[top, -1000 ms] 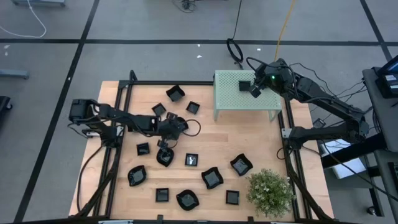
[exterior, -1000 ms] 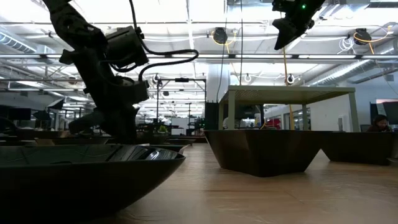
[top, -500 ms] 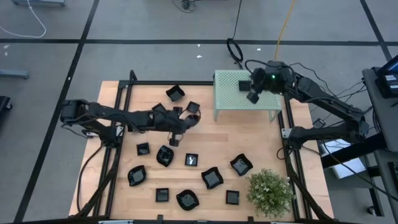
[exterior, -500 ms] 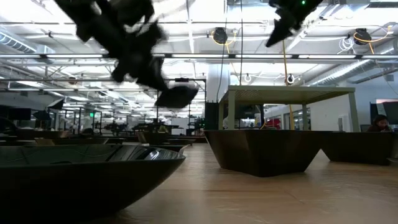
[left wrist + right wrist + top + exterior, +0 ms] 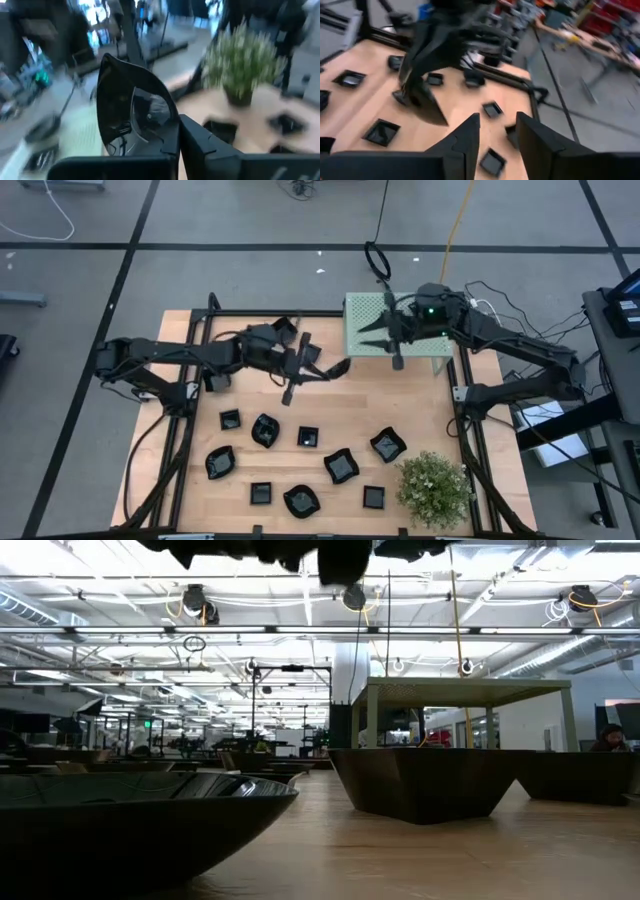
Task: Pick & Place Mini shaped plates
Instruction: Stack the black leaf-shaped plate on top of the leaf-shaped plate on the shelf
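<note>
Glossy black, a mini plate (image 5: 135, 117) hangs pinched by its rim in the closed left gripper (image 5: 318, 370), carried mid-air toward the pale green stand (image 5: 365, 330). Facing it over the stand, the right gripper (image 5: 376, 336) moves in with fingers parted and empty. Judging by this, a handover or a set-down on the stand comes next, needing careful alignment.

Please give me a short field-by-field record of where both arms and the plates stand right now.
left gripper: shut on a mini plate, lifted above the table, reaching toward the green stand
right gripper: open, empty, over the stand's left part, pointing at the left gripper
handover: grippers close but apart
remaining plates: scattered on the wooden table, one on the green stand
plant: front right corner
</note>
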